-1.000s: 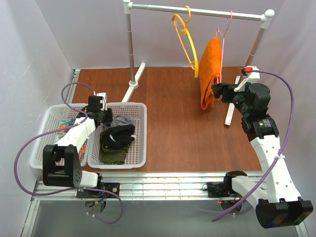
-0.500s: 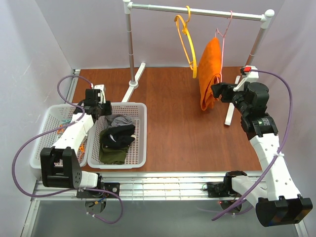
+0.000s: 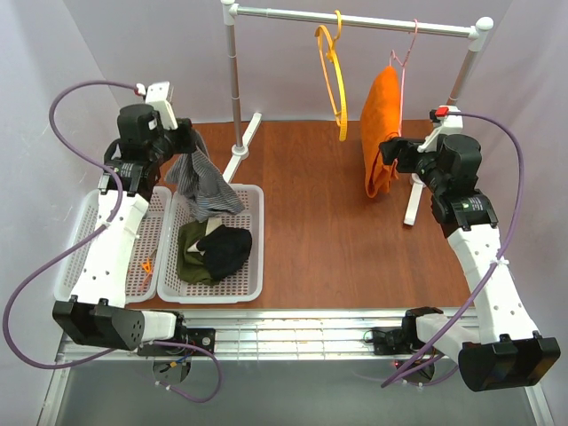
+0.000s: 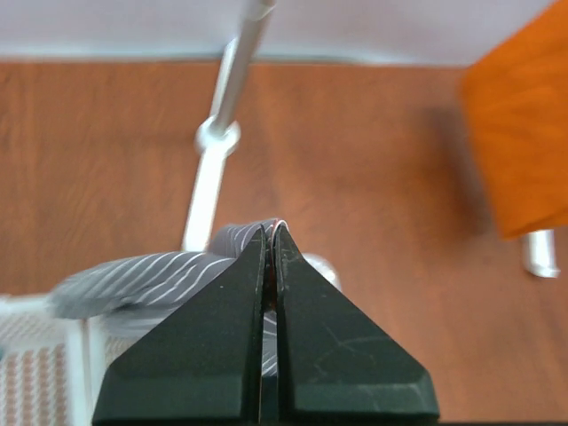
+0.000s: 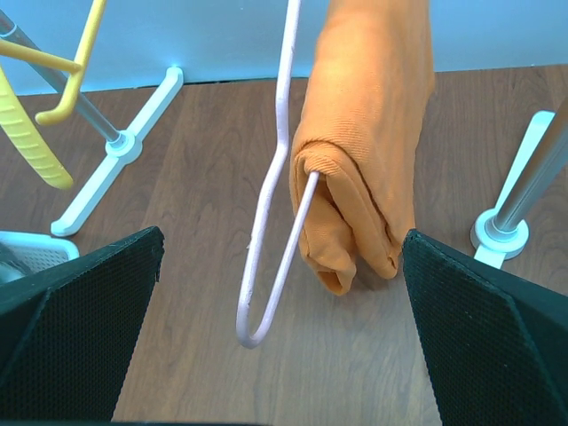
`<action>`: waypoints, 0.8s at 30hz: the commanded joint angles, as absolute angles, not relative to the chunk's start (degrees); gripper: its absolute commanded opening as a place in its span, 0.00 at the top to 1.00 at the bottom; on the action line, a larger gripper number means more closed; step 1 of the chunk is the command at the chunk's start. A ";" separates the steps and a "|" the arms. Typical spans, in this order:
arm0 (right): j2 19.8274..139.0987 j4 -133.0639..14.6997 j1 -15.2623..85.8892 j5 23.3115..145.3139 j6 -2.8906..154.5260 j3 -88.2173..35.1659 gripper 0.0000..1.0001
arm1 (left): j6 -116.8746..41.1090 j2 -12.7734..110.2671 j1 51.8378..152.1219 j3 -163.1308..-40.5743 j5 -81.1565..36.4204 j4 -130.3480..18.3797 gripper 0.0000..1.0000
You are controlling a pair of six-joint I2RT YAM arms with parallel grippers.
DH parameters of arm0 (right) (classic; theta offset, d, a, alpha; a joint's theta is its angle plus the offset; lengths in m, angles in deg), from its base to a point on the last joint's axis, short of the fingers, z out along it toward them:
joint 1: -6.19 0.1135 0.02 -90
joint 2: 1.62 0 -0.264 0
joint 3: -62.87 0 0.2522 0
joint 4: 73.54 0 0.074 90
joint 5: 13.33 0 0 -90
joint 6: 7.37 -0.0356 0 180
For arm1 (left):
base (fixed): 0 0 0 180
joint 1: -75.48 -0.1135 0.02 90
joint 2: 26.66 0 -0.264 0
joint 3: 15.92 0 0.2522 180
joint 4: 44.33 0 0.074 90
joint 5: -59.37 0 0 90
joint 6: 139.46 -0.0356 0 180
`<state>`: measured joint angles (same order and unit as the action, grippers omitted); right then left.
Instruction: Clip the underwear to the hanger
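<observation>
Because the underwear [image 3: 209, 188] must reach the hanger [image 3: 342, 115], the left gripper [image 3: 184, 149] pinches it aloft, with the right gripper [image 3: 390, 155] spread wide.

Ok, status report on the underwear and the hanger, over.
Left gripper shut on the underwear, held above the white basket. Right gripper open, empty, facing the orange cloth. Yellow hanger bare on the rail, orange cloth hanging beside it.

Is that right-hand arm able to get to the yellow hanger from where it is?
Probably not directly: the orange cloth on its pink hanger hangs right before the open right gripper, the yellow hanger beyond it.
</observation>
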<state>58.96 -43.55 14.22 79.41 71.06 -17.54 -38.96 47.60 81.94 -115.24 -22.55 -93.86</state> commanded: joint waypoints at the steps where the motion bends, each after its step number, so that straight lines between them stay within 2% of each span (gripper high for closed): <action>1: 59.03 -45.10 14.54 78.52 72.09 -20.41 0.01 | -37.25 49.44 85.66 -123.53 -16.66 -96.31 1.00; 5: 57.98 -44.75 14.54 78.87 72.26 -20.06 0.01 | -36.19 53.93 91.64 -135.03 -17.09 -97.55 1.00; 9: 56.83 -44.05 14.54 78.43 72.26 -19.10 0.01 | -34.35 58.32 97.53 -141.11 -17.01 -97.46 1.00; 13: 55.43 -42.64 14.62 77.73 72.44 -18.31 0.01 | -32.77 61.67 104.72 -144.03 -16.74 -95.54 1.00; 21: 53.49 -40.88 14.54 76.94 73.14 -16.55 0.01 | -29.77 69.92 113.09 -148.68 -13.49 -90.43 1.00; 24: 52.79 -40.79 14.54 76.94 73.40 -14.45 0.01 | -30.21 69.85 114.85 -145.89 -14.02 -89.21 1.00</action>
<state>53.67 -41.52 14.24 77.91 72.39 -16.60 -30.92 71.55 113.72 -146.08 -15.03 -91.21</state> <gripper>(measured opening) 0.987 0.006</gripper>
